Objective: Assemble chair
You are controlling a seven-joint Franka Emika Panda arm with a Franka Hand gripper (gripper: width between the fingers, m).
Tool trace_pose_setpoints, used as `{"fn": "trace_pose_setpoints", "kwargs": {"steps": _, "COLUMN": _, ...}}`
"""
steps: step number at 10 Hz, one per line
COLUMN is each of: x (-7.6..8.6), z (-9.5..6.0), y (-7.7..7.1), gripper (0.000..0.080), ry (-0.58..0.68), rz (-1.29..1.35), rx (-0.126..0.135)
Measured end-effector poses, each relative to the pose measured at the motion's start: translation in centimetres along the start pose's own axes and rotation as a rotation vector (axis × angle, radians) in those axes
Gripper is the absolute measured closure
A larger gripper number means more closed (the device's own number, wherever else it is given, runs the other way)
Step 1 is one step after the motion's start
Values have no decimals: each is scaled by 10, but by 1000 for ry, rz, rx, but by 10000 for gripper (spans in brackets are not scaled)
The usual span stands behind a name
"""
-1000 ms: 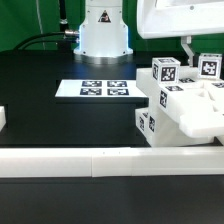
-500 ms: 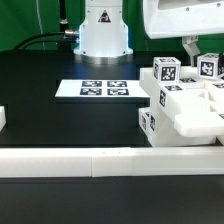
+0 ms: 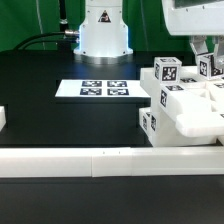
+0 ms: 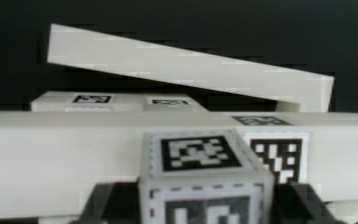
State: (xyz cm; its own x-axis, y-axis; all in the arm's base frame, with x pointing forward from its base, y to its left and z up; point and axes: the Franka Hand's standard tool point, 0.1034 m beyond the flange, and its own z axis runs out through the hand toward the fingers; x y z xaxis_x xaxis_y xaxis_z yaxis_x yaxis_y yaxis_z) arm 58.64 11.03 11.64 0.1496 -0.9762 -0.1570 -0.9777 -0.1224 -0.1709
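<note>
In the exterior view, one chair (image 3: 180,105) of white slabs and tagged posts stands on the black table (image 3: 60,115) at the exterior view's right, just behind one long white rail (image 3: 90,160). One marker board (image 3: 105,89) lies well apart from it. The single gripper (image 3: 207,52) sits above the chair's far side, clamped on a tagged post (image 3: 211,67).

In the wrist view, that post (image 4: 206,175) stands between two dark fingers (image 4: 108,203), touching both; the chair's slabs (image 4: 140,125) lie beyond it.
</note>
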Motion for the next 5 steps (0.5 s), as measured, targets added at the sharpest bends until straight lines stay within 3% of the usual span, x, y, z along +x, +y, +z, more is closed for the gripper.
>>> {"fn": "trace_pose_setpoints", "kwargs": {"steps": 3, "x": -1, "z": 1, "y": 0, "gripper": 514, "ry": 0, "rz": -41, "rx": -2}}
{"fn": "trace_pose_setpoints", "kwargs": {"steps": 5, "x": -1, "z": 1, "y": 1, "gripper": 200, "ry": 0, "rz": -155, "rx": -4}}
